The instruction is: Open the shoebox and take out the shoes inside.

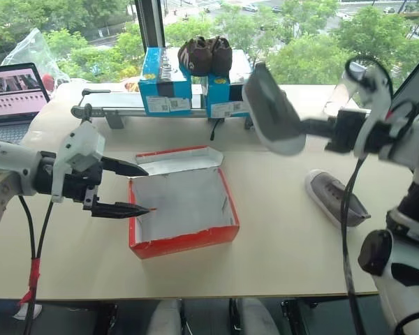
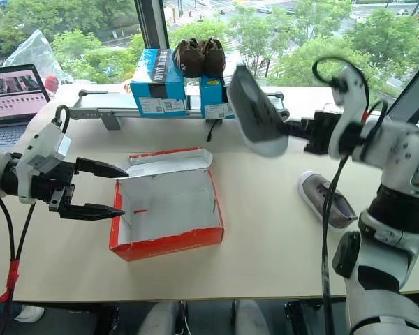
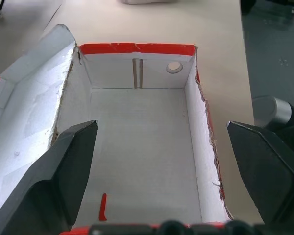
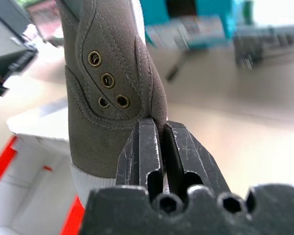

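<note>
1. The right hand [image 4: 154, 147] is clamped on the edge of one grey shoe [image 1: 272, 112], holding it in the air above the worktop [image 1: 279, 237], right of the shoebox [image 1: 185, 241].
2. The left hand [image 1: 129, 188] hangs with its fingers spread wide at the left end of the shoebox, gripping nothing.
3. The shoebox lies open in the middle of the worktop, its white inside bare and its lid folded back on the far side.
4. The second shoe [image 1: 335, 197] lies on the worktop to the right.
5. Blue boxes [image 1: 164, 87] with a dark brown pair [image 1: 204, 54] stand at the far edge.
</note>
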You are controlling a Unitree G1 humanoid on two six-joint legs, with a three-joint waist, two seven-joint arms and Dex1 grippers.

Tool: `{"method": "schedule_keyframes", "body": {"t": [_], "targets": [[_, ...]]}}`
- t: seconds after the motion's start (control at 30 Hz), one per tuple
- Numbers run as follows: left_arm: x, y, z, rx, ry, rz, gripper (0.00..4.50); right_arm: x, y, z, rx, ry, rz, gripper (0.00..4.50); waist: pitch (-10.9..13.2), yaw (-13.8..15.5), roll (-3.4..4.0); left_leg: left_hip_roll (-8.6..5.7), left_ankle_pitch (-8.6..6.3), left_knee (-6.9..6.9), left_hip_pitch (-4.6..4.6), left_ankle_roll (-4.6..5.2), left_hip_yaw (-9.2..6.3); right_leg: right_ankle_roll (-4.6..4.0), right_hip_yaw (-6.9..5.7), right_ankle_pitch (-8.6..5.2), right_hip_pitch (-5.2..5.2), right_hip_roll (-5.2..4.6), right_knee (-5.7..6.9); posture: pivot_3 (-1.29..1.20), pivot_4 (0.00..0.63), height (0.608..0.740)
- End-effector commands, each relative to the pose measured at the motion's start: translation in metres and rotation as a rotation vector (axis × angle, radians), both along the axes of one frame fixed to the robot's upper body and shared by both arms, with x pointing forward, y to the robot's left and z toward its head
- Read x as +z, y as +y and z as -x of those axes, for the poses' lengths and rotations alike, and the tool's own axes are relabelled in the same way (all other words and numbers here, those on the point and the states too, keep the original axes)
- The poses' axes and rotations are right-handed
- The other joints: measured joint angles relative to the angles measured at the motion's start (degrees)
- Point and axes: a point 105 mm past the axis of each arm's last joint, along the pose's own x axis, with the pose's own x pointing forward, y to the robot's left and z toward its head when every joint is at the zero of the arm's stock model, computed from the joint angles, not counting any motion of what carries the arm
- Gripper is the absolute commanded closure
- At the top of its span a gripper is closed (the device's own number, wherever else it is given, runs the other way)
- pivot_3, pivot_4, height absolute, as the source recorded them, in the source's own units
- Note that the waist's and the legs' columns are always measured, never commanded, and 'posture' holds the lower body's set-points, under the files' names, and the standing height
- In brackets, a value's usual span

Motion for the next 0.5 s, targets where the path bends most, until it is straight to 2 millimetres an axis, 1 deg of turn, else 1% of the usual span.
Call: {"method": "schedule_keyframes", "body": {"t": [0.03,0.1,0.3,0.4,0.5], "targets": [[0.007,-0.002,-0.002,-0.028,-0.041,-0.008,0.00,-0.007,-0.024,0.018,-0.075,-0.014,-0.012,4.44,0.00,-0.03,0.00,0.00,0.00,0.01,0.00,0.00,0.00,0.01,0.00,0.00,0.00,0.00,0.00,0.00,0.150,0.740],[0.006,-0.002,-0.003,-0.032,-0.040,-0.008,0.00,-0.021,-0.032,0.024,-0.103,0.029,0.010,4.44,0.00,-0.25,0.00,-0.01,0.00,0.03,0.01,0.00,0.00,0.03,0.03,0.00,0.01,0.00,0.00,0.00,0.150,0.740],[0.005,-0.001,-0.002,-0.037,-0.033,-0.008,0.00,-0.063,-0.047,0.038,-0.157,0.179,0.002,4.44,0.01,-0.52,-0.01,0.00,0.02,0.02,0.18,0.03,-0.02,0.01,0.14,0.01,0.05,0.06,0.09,0.00,0.150,0.740],[0.004,-0.001,-0.001,-0.034,-0.032,-0.009,0.00,-0.074,-0.050,0.038,-0.180,0.217,-0.016,4.44,0.01,-0.45,-0.01,-0.04,0.06,0.03,0.17,0.09,-0.04,0.02,0.20,0.01,0.07,0.06,0.10,0.00,0.150,0.740],[0.005,0.000,0.000,-0.031,-0.032,-0.008,0.00,-0.088,-0.053,0.038,-0.189,0.256,-0.003,4.44,0.01,-0.47,-0.02,-0.09,0.07,0.06,0.17,0.11,-0.01,0.02,0.33,0.01,0.07,0.07,0.09,0.00,0.150,0.740]]}}
